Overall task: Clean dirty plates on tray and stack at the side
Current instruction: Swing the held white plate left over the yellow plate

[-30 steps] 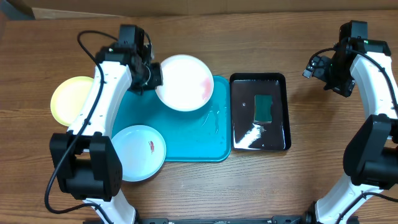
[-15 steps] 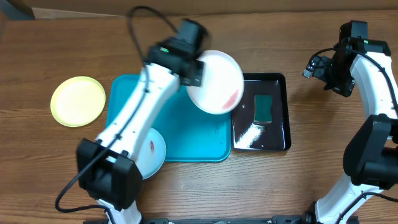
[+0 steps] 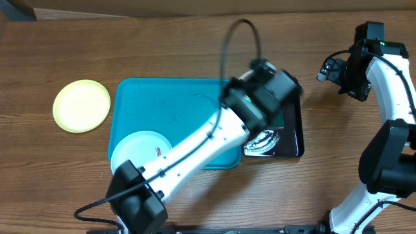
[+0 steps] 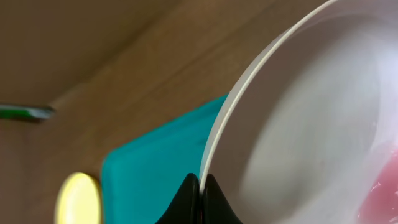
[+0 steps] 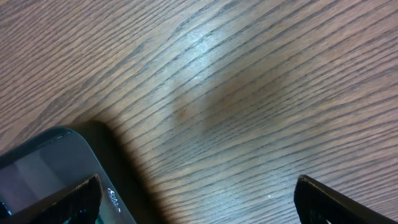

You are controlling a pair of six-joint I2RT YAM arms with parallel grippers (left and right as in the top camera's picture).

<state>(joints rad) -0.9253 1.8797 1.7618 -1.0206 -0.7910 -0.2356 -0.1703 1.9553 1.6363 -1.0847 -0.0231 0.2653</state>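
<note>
Left gripper (image 4: 200, 198) clenched hard on the rim of the white plate (image 4: 311, 106), bottom centre of the left wrist cam. Plate fills the right half of that view, rim running diagonally, w/ a pink-red smear at the lower right edge. Behind it: a corner of the turquoise tray (image 4: 155, 168) mid-bottom, and the yellow-green plate (image 4: 78, 200) as a blurry blob in the bottom left.

From overhead: left arm (image 3: 208, 140) slung diagonally from bottom left up to centre-right, wrist end all motion blur over the line btw the turquoise tray and the black tray (image 3: 294, 140). Can't pick out the white plate from up there, too smeared.

Pale blue plate (image 3: 138, 151) in the lower left corner of the turquoise tray, edge poking a bit over the rim, tiny red mark near its right side. Yellow-green plate flat on the wood table (image 3: 195, 39), left of the tray, not touching it.

Right gripper (image 3: 330, 69) up in the top right of the overhead, well apart from the plates. Released, fingers (image 5: 68, 199) splayed wide, holding nothing. Just wood grain below in its wrist cam, plus a corner of the black tray lower left.
</note>
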